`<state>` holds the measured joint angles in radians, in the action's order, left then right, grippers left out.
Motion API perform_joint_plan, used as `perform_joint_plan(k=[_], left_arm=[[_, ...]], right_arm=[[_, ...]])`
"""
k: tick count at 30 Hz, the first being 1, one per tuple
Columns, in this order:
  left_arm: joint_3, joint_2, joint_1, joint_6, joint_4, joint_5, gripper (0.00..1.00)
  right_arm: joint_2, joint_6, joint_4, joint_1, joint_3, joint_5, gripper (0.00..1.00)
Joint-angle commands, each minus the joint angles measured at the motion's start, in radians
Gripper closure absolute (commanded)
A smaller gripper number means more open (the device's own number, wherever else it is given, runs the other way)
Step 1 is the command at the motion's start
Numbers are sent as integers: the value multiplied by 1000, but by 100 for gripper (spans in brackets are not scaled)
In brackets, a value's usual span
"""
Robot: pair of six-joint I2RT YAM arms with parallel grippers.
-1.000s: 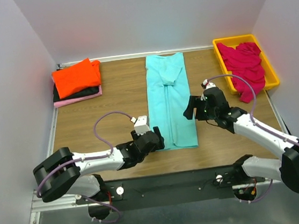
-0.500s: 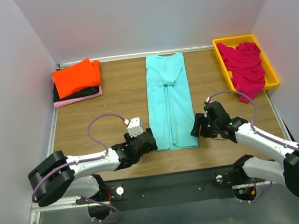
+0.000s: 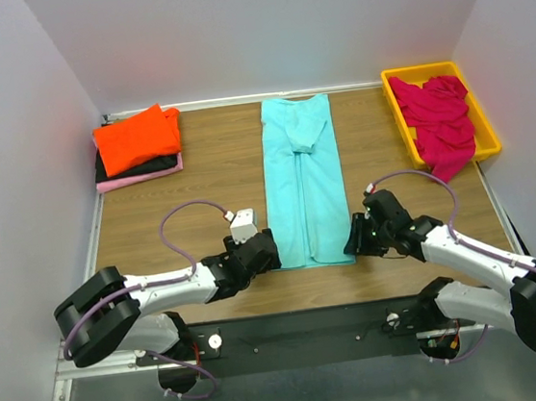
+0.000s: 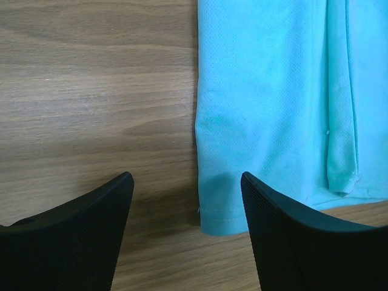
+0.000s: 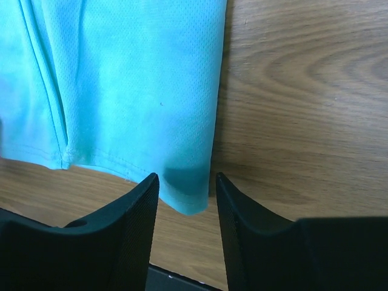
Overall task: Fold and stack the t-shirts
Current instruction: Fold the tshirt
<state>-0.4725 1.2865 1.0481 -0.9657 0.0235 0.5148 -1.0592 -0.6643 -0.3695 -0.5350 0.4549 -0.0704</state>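
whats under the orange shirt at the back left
A black t-shirt, then a pale pink t-shirt at the bottom. Only their edges show past the orange-red t-shirt; the rest is covered.

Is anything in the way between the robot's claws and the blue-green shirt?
Nothing visible is. The left claw and the right claw, both open, each straddle a near corner of the turquoise t-shirt on the table.

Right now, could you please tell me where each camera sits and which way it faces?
Top: above and behind the arms, looking down at the table; left tool and right tool show.
Left wrist: on the left arm, facing down at the turquoise shirt, near left corner; its black fingers show.
Right wrist: on the right arm, facing down at the near right corner; its fingers show.
Shared: both wrist views show the shirt's hem.
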Motion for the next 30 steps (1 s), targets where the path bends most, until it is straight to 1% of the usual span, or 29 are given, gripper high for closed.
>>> perform_joint_plan(k=[1, 2, 3, 5, 6, 15, 19, 26, 29, 30], left_arm=[[-2, 19, -5, 22, -19, -18, 21], [-2, 20, -5, 19, -19, -21, 22], [1, 19, -5, 21, -19, -24, 22], [12, 17, -5, 15, -40, -36, 23], [17, 16, -5, 15, -43, -41, 24], [23, 30, -5, 19, -68, -61, 30], [26, 36, -5, 15, -65, -65, 34], [29, 56, -5, -1, -63, -71, 43], [34, 54, -5, -4, -62, -75, 52], [35, 54, -5, -4, -60, -76, 57]], right_arm=[[1, -17, -23, -13, -10, -16, 56], [-1, -15, -23, -13, -10, -19, 58], [-5, -17, -23, -14, -10, -17, 63], [-12, -15, -23, -17, -9, -17, 67], [-16, -17, -23, -19, -7, -16, 71], [-31, -18, -25, -28, -2, -5, 84], [-35, -20, -25, -31, -2, -2, 95], [-35, -18, -25, -36, 1, 6, 97], [-36, -20, -25, -39, 1, 9, 97], [-35, -21, -25, -39, 1, 11, 97]])
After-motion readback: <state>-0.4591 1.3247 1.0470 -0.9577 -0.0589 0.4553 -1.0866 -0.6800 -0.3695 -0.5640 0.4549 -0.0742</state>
